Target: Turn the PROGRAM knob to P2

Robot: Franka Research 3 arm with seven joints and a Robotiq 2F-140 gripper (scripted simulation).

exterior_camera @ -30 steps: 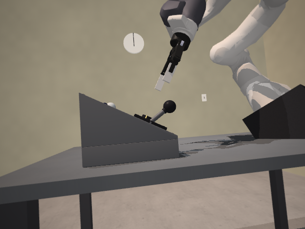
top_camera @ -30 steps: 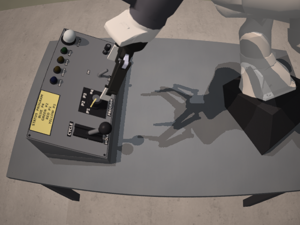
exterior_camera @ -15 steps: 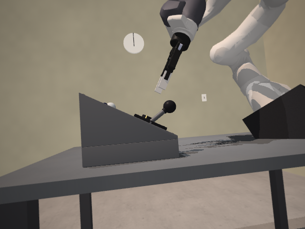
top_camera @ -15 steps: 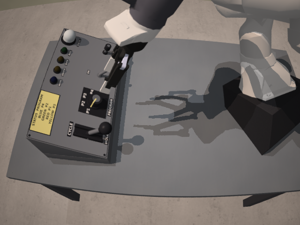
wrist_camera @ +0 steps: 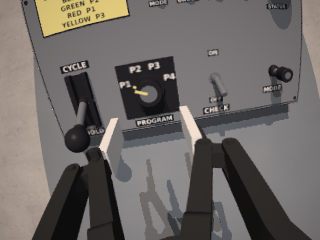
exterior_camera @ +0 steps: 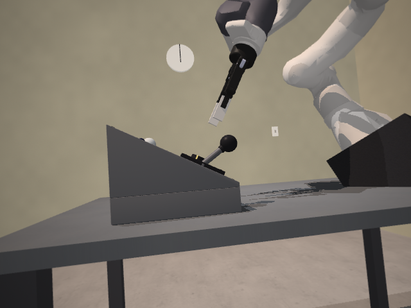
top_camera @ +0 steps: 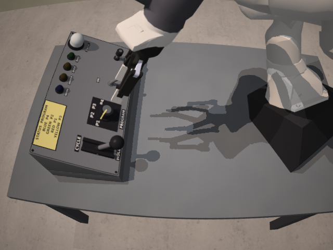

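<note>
The grey sloped console (top_camera: 80,104) stands at the left of the table. Its black PROGRAM knob (top_camera: 106,112) has a yellow pointer aimed at P1; it also shows in the wrist view (wrist_camera: 148,94) and edge-on in the side view (exterior_camera: 198,156). My gripper (top_camera: 115,86) (exterior_camera: 214,119) hangs in the air above the console, a little behind the knob and clear of it. Its fingers stand partly open with nothing between them, and in the wrist view (wrist_camera: 148,120) the two white tips frame the knob.
The ball-ended CYCLE lever (top_camera: 116,141) (wrist_camera: 76,136) leans beside the knob. A toggle switch (top_camera: 113,82), a small black key knob (top_camera: 118,52), a white dome button (top_camera: 76,40), several dark status lights and a yellow label (top_camera: 49,125) share the panel. My black base block (top_camera: 290,123) stands at the right.
</note>
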